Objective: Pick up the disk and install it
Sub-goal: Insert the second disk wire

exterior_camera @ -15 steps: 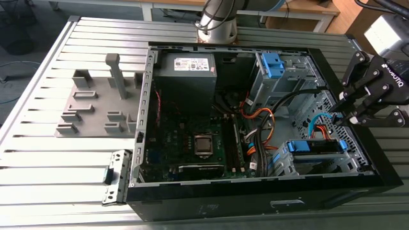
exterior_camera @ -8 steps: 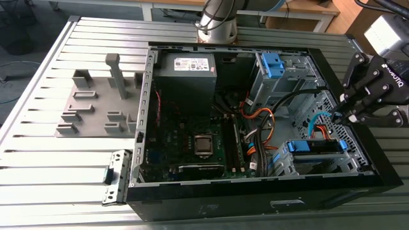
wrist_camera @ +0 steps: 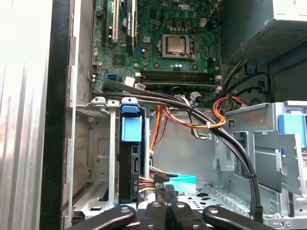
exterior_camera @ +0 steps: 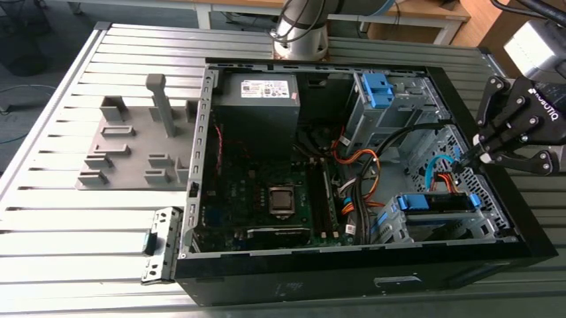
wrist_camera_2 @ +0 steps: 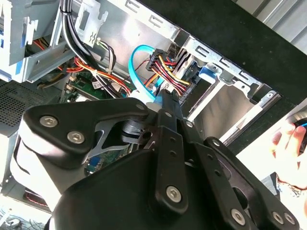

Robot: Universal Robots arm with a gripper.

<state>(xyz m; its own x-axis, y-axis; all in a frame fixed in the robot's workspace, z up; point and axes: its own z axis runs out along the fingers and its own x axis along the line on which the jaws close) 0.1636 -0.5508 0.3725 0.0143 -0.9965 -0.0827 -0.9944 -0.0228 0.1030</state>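
The disk [exterior_camera: 438,203] sits in the lower drive cage of the open computer case [exterior_camera: 354,278], at the exterior view's right, with its blue carrier frame around it. In the first wrist view the disk [wrist_camera: 129,167] shows edge-on under a blue tab. Coloured power wires and a light-blue data cable [wrist_camera: 181,182] run to its rear. My black gripper [exterior_camera: 468,157] hangs just above and right of the cage, fingers together. Its tips [wrist_camera: 165,190] rest at the cable plugs [wrist_camera_2: 170,72] behind the disk. In the second wrist view the gripper [wrist_camera_2: 165,96] points at the same plugs.
A second cage with a bare blue bracket [exterior_camera: 378,89] stands farther back. The motherboard [exterior_camera: 265,192], power supply [exterior_camera: 256,99] and thick black cables [wrist_camera: 230,143] fill the case. A grey fixture plate [exterior_camera: 132,146] lies on the slatted table. A person's hand [wrist_camera_2: 290,139] is beside the case.
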